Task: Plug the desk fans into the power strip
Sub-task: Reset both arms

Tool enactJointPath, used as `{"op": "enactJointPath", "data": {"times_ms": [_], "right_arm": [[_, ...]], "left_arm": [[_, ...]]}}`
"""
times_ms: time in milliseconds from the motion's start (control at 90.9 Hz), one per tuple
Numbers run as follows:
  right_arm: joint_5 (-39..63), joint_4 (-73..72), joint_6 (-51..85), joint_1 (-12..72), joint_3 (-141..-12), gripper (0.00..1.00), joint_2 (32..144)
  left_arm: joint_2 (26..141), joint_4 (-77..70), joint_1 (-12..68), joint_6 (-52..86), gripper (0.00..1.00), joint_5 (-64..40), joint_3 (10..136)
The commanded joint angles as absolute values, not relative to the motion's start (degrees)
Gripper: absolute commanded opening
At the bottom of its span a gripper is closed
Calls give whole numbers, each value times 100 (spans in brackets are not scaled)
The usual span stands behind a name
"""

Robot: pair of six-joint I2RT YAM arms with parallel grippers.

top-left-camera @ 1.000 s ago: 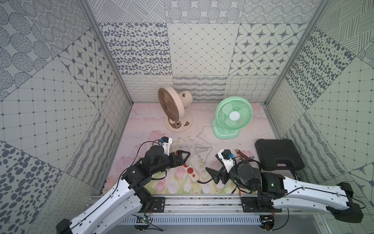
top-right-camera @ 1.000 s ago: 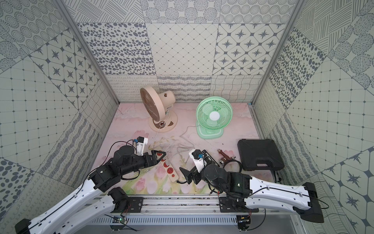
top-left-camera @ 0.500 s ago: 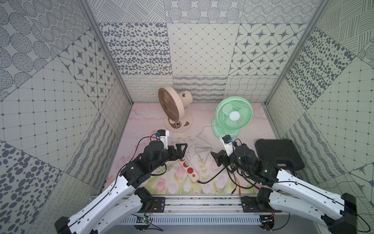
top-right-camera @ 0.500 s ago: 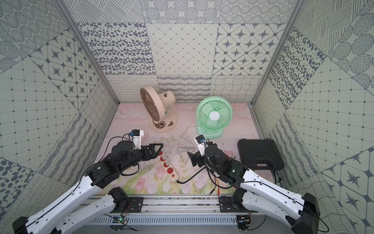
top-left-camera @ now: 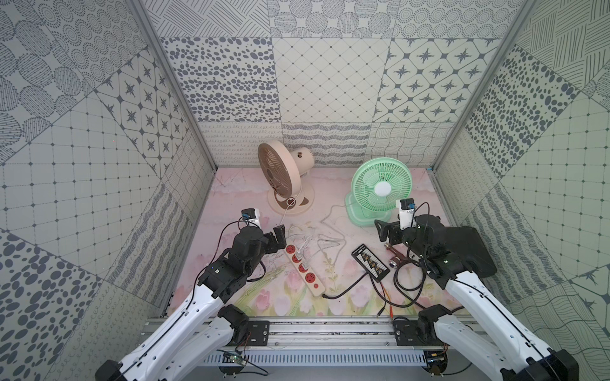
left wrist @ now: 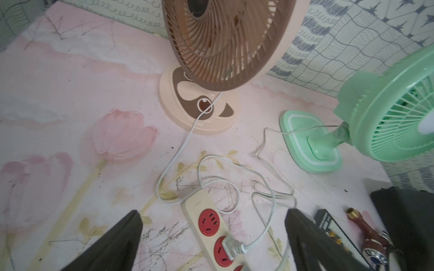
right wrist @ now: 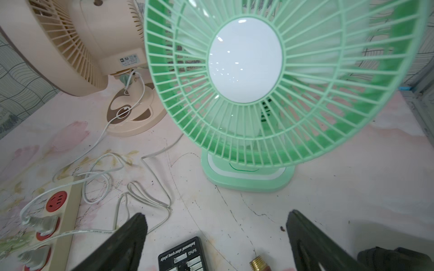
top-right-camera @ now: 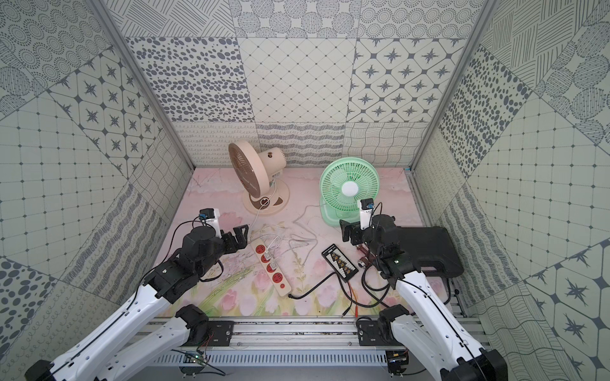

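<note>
The long cream plastic power strip with four round red sockets (top-left-camera: 304,269) lies flat and slanted on the pink flowery desk (top-left-camera: 234,201). It is near the front edge, a little left of the middle. Two flat white plugs (right wrist: 40,223) sit in its two middle sockets, and the end sockets are bare. So I think the plugging is done, and the job now is to back away clean.

The left gripper (top-left-camera: 275,238) hangs just beside the far end of the strip, jaws wide apart, holding nothing. The right gripper (top-left-camera: 386,232) hangs in front of the round green plastic fan (top-left-camera: 381,188), also spread wide and empty.

To do this well, each arm should go up first, then pull back. The thin white cords (left wrist: 178,150) lie in loose loops by the strip's far end. A finger that hooks a loop could tug a plug out or tip a fan.

The cords look smooth and floppy, and the strip looks hard and smooth. The green fan has a cage of thin ribs, a shiny white middle and a flat foot. The round beige plastic fan with a brown grille (top-left-camera: 280,178) stands on a round foot near the back edge. I cannot tell which plug belongs to which fan. A small flat black board (top-left-camera: 371,263) lies right of the strip. A big black plastic case (top-left-camera: 478,250) sits at the right edge.
</note>
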State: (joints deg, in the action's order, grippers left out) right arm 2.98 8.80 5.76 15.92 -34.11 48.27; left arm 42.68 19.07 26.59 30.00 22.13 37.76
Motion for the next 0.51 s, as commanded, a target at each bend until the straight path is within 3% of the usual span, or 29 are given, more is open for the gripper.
{"op": "enactJointPath", "data": {"times_ms": [0,286,495], "right_arm": [[614,38,503,1166,-3136,97,4577],[794,-621,1036,74,-2309,97,4143],[494,-1174,1132,-113,-1592,97,3560]], "left_arm": [[4301,1401,2071,2401,99,2497,3426],[4248,865,1444,2154,100,2564,2708],[3935,548,1222,1928,100,2692,2199]]}}
